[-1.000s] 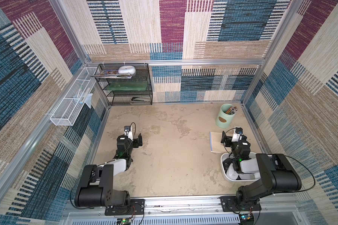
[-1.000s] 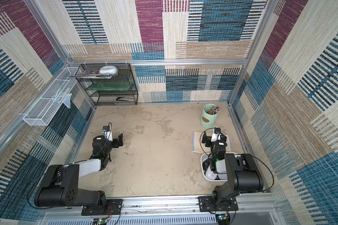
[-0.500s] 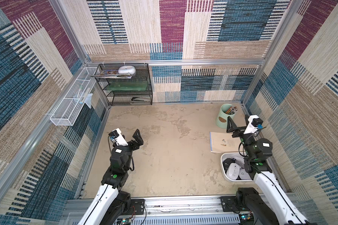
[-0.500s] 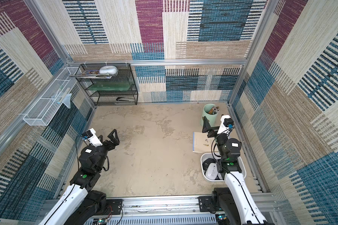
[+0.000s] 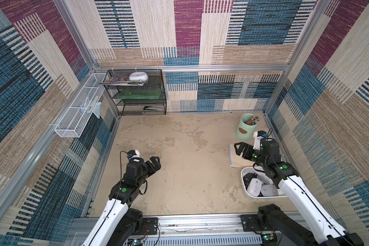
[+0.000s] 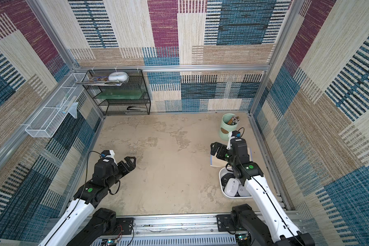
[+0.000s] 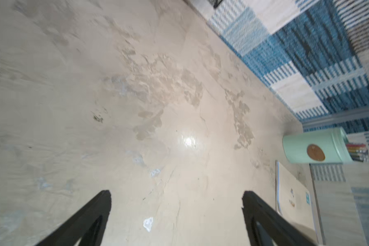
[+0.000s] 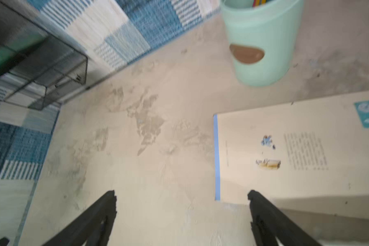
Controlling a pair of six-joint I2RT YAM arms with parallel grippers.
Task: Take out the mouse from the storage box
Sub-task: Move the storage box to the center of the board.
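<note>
the right hand (image 5: 239,149) is hanging wide open and empty, its fingers (image 8: 262,213) standing far apart in the wrist view. it is pointing toward 10 o'clock in both top views, hovering over the 9 o'clock edge of a cream booklet (image 5: 235,160). its arm is slanting up from the base at 5 o'clock and crossing above the storage box (image 5: 244,187), hiding part of it. the box is sitting on the counter (image 5: 190,170) at about 4 o'clock, just at 6 o'clock of the booklet, its long axis running 9 to 3. inside, a white mouse (image 5: 255,185) is lying with its long axis close to 12 to 6; which end is its front i cannot tell. a grey mouse (image 5: 269,190) is lying at its 3 o'clock, a black mouse (image 5: 248,177) at its 10 o'clock. the left hand (image 5: 157,162) is also gaping empty, aiming toward 2 o'clock above the counter's 8 o'clock side.
</note>
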